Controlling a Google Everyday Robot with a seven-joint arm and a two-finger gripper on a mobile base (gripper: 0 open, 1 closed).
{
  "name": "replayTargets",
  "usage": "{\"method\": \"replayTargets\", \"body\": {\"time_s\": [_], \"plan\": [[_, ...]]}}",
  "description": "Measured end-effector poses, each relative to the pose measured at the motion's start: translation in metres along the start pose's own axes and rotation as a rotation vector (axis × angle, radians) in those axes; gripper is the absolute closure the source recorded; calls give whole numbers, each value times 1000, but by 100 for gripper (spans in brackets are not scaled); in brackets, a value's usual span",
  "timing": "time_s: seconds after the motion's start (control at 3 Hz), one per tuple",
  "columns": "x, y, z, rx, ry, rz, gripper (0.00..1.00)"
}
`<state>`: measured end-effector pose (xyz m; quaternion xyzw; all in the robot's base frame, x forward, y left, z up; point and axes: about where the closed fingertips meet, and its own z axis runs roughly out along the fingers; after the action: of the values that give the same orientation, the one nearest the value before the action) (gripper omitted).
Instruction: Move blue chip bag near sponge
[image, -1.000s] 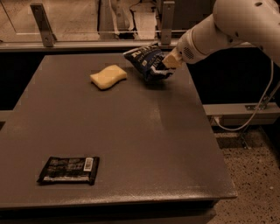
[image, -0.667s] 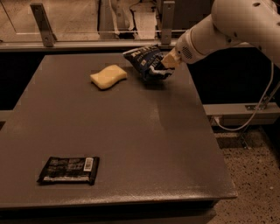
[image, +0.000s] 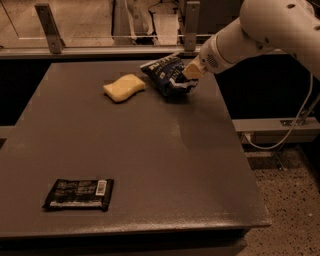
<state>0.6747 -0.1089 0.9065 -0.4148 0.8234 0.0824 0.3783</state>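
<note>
1. Blue chip bag (image: 167, 75), crinkly dark navy film with white lettering: lying at far right of dark grey tabletop (image: 150, 150), already near the goal.
2. Probably light, puffy and slippery; contents brittle. Best taken by a crimped end seam or corner, not squeezed across the middle; likely to sag and swing once lifted.
3. Pale yellow, wavy-edged soft sponge (image: 124, 87): just beside bag's left end, seemingly not touching.
4. Two-finger gripper (image: 191, 71) on white arm: at bag's right edge, overlapping it; cannot tell whether closed on bag or merely against it.
5. Flat black rectangular wrapper (image: 79, 194) with barcode: front left, well apart.
</note>
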Motion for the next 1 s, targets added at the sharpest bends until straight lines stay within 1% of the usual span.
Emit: {"method": "replayTargets", "body": {"time_s": [0.33,0.67,1.0], "plan": [[0,1,2,-3,1,-1,12],[1,0,1,-18,13,-35,0],[13,-25,-8,-14,78,-72,0]]}}
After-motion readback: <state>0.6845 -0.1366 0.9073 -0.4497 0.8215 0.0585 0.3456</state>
